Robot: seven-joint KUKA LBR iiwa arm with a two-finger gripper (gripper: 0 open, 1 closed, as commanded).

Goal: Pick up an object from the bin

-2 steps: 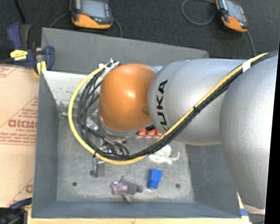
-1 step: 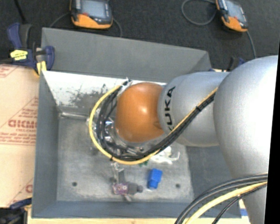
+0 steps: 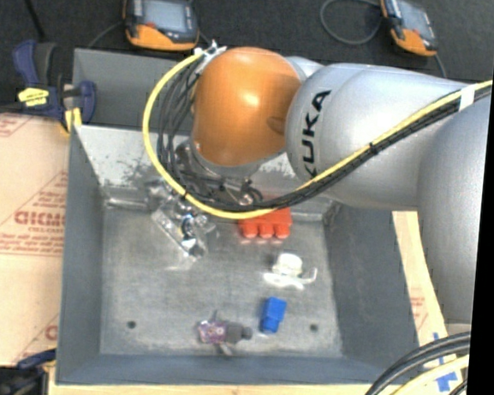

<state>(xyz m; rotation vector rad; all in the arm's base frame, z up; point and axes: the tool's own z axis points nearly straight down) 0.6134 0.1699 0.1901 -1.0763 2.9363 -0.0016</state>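
top left: orange-black device (image 3: 162, 19) | top right: second device (image 3: 407, 22) | possibly handheld meters

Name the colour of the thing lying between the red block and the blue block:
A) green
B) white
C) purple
B: the white piece lies below the red block and above the blue block in the camera view, apart from both.

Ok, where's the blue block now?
Camera view: the blue block lies on the bin floor toward the lower right, just below the white piece and right of the small purple-grey thing.
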